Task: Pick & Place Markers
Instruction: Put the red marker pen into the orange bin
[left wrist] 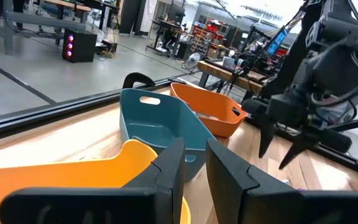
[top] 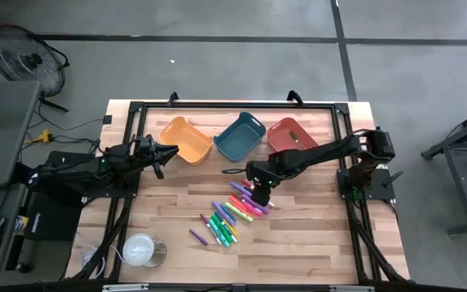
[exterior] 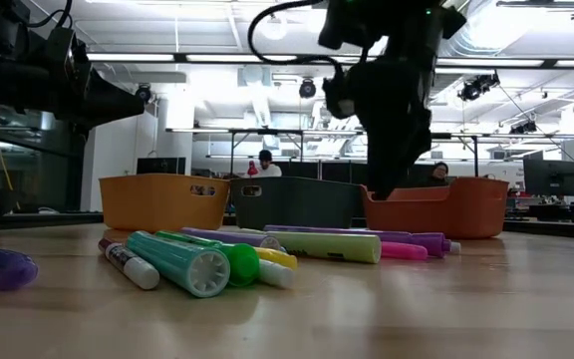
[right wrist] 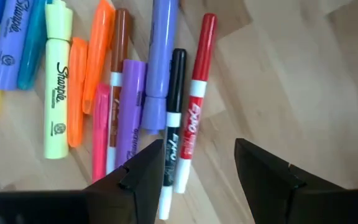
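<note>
On the left, my left gripper waits above the tabletop beside the yellow bin, its fingers close together with a narrow gap and nothing between them. Moving right, the blue bin and the red bin stand in a row along the far side.

The markers lie loose in a heap near the middle of the tabletop, in front of the bins, with one purple one off on its own toward the left.

My right gripper hangs over the heap's right end, fingers partly open and empty. In the right wrist view the black marker and the red marker lie side by side just ahead of the gap. I judge this the approach to a pick. To do it well I would centre on the red one, the outermost, and come straight down with one finger on its bare-wood side, so the closing fingers do not drag the black neighbour along.
</note>
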